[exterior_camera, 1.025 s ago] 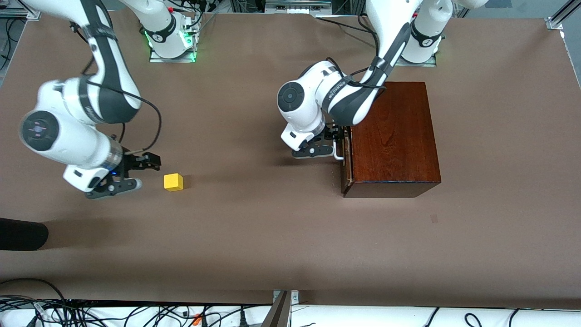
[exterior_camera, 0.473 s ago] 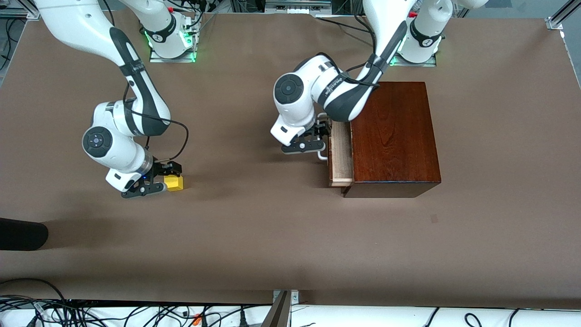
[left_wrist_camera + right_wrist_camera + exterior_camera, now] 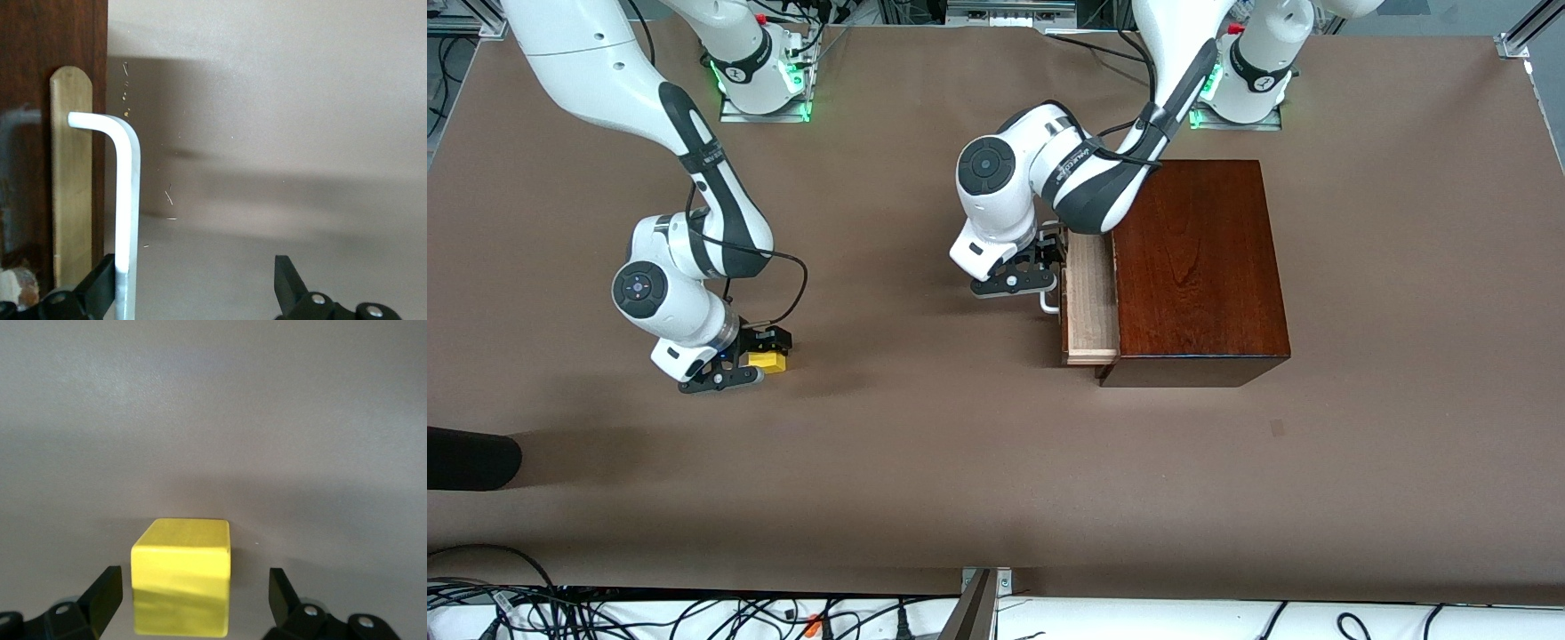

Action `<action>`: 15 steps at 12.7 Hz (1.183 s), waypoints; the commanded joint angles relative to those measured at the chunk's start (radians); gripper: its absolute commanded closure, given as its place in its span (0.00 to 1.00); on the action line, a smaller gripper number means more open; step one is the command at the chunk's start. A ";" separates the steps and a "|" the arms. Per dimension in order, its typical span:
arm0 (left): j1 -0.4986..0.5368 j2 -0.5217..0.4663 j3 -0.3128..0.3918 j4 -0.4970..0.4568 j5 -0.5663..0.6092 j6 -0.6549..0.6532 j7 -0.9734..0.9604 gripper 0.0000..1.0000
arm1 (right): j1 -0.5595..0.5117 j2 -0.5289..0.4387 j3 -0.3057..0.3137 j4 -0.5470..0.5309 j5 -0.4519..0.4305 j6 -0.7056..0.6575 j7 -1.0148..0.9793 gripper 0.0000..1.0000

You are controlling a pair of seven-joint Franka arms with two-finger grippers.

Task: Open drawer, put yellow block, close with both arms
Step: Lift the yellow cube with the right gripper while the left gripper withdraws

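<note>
The yellow block sits on the brown table toward the right arm's end. My right gripper is low at the table and open, with the block between its fingers and gaps on both sides. The dark mahogany box stands toward the left arm's end. Its drawer is pulled partly out and shows its pale tray. My left gripper is open at the white handle. In the left wrist view one finger rests against the handle, which stands out from the drawer front.
A black object lies at the table's edge at the right arm's end, nearer the front camera. Cables run along the front edge below the table. Bare table lies between the block and the box.
The right gripper has come down to the block and now straddles it. The left gripper has drawn the handle toward the right arm's end, and the drawer has slid from shut to partly open.
</note>
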 commanded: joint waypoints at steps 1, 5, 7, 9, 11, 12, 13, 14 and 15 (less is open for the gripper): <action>-0.023 0.033 -0.009 0.057 -0.081 0.044 -0.024 0.00 | 0.002 -0.003 0.003 -0.003 0.017 0.013 0.007 0.24; -0.005 -0.013 -0.004 0.069 -0.064 -0.020 0.016 0.00 | 0.002 -0.003 0.001 -0.003 0.015 0.010 0.009 0.48; -0.001 -0.026 0.005 0.098 -0.063 -0.127 0.059 0.00 | 0.002 -0.005 0.001 -0.001 0.017 0.009 0.007 0.58; 0.003 -0.034 0.008 0.170 -0.054 -0.259 0.070 0.00 | 0.002 -0.008 0.003 0.003 0.017 0.004 0.007 0.58; 0.031 -0.069 0.028 0.213 -0.043 -0.374 0.172 0.00 | 0.002 -0.026 0.007 0.023 0.015 -0.019 0.000 0.59; 0.070 -0.103 0.028 0.215 -0.043 -0.402 0.223 0.00 | 0.002 -0.040 0.009 0.040 0.013 -0.043 0.000 0.59; 0.127 -0.143 0.025 0.212 -0.043 -0.431 0.263 0.00 | 0.004 -0.052 0.009 0.064 0.012 -0.074 -0.002 0.59; 0.178 -0.177 0.019 0.212 -0.043 -0.463 0.303 0.00 | 0.004 -0.061 0.018 0.098 0.009 -0.112 -0.008 0.59; 0.214 -0.206 0.023 0.212 -0.043 -0.491 0.355 0.00 | 0.004 -0.063 0.029 0.145 0.009 -0.172 -0.011 0.59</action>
